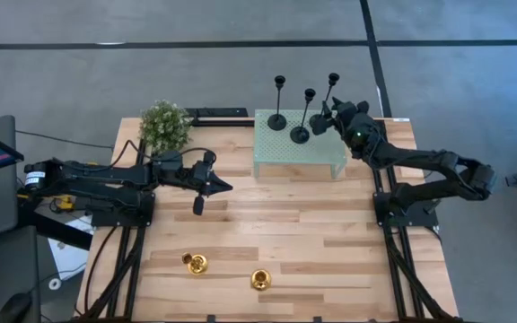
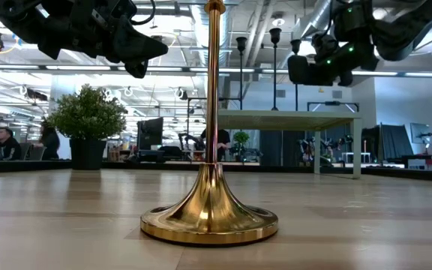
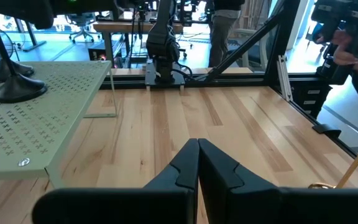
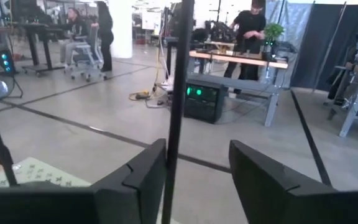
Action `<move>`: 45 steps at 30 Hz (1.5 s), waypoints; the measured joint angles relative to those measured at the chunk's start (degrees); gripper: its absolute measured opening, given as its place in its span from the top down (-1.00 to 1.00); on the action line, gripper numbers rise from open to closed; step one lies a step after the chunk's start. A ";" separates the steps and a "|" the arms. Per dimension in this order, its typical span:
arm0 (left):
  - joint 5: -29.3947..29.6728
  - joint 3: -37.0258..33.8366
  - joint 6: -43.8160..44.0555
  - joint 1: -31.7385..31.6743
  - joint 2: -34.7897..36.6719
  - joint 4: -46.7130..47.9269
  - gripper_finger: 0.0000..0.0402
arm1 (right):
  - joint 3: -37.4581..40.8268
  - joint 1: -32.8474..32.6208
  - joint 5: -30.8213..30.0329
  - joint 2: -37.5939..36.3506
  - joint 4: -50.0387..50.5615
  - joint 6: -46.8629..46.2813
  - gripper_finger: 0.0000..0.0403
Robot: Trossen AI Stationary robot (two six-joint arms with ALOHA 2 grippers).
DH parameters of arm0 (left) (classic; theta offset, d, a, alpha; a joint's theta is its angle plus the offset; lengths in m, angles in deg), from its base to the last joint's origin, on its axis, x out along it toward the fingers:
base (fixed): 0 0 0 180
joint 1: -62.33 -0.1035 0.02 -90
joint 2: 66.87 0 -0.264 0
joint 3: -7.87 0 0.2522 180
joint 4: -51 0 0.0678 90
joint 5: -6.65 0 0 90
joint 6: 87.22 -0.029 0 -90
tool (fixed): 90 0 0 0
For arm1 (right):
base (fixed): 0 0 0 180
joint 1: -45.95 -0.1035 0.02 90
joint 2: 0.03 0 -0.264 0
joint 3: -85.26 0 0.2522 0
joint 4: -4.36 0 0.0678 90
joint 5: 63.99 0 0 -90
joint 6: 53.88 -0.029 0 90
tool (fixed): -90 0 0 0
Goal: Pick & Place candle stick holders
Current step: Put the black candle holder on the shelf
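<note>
Three tall black candle stick holders stand with their round bases on the pale green mesh stand (image 1: pixel 281 154): one at the left (image 1: pixel 278 100), one in the middle (image 1: pixel 304 115), one at the far right (image 1: pixel 332 84). My right gripper (image 4: pixel 197 155) is open around the far right holder's thin stem (image 4: pixel 178 93), which stands close to one finger (image 4: pixel 148 177). Two gold holders (image 1: pixel 196 263) (image 1: pixel 259 280) stand upright near the table's near edge. My left gripper (image 1: pixel 215 186) is shut and empty, above the table's middle left. My right gripper has the black stem (image 4: pixel 174 162) between its open fingers, level, from the table's right. The stem stands right by one finger's inner face; I cannot tell whether it touches it.
A green bushy plant (image 1: pixel 164 126) stands at the far left of the table. The mesh stand also shows in the left wrist view (image 3: pixel 48 130), with two black bases on it. People and desks show in the room beyond the table. Bare wood lies between the stand and the gold holders.
</note>
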 joint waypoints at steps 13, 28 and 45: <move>0.00 -0.01 0.00 0.00 -0.01 0.01 0.96 | 0.00 -0.20 0.05 0.36 -0.11 0.04 0.88; 0.00 -0.02 0.00 0.01 0.00 0.02 0.96 | 0.02 -1.63 -0.02 0.25 0.93 2.34 0.94; 0.00 -0.01 0.00 0.00 -0.01 0.02 0.96 | 0.07 -2.39 -0.44 0.34 1.98 0.94 0.60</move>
